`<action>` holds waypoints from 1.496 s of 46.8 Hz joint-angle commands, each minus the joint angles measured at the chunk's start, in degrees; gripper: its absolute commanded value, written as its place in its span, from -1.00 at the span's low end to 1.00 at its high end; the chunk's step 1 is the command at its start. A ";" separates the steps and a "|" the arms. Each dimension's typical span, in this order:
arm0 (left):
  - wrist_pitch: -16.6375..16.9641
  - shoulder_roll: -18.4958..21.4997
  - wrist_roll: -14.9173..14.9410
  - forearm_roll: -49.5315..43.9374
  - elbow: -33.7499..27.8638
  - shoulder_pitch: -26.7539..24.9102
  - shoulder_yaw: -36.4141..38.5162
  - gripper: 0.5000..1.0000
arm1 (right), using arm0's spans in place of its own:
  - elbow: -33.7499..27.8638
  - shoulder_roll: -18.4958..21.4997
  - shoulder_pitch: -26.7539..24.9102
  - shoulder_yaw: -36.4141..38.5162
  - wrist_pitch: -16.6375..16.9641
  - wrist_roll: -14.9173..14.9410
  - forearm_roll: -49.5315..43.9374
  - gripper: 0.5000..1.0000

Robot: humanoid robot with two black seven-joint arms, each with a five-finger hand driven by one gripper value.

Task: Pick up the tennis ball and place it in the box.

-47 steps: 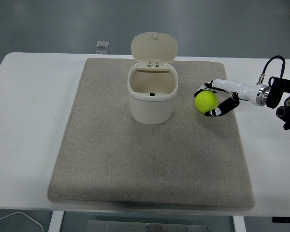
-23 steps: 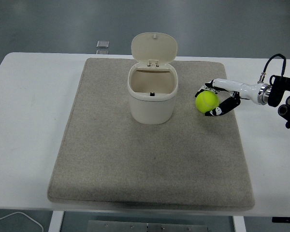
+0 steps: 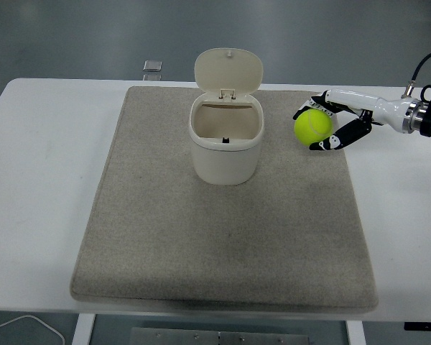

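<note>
We see right hand [image 3: 329, 123] fingers wrapped round tennis ball [image 3: 313, 126], hanging above beige mat [image 3: 223, 230], right of open-lidded box [image 3: 226, 136]. No contact with box.

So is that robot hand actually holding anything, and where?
Yes: the right hand grips the fuzzy yellow-green tennis ball, fingers wrapped around its far and near sides.
</note>
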 commanded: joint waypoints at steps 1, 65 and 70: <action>-0.07 0.00 0.00 0.02 0.00 0.01 0.00 0.97 | 3.41 -1.77 0.91 -0.03 0.39 0.34 0.16 -1.00; 0.01 0.00 0.00 0.02 0.00 0.01 0.00 0.97 | 7.81 9.82 8.12 1.28 0.21 -1.16 4.03 -1.00; 0.01 0.00 0.00 0.02 0.00 0.01 0.00 0.97 | 7.72 9.83 8.12 1.20 0.04 -1.86 3.76 -1.00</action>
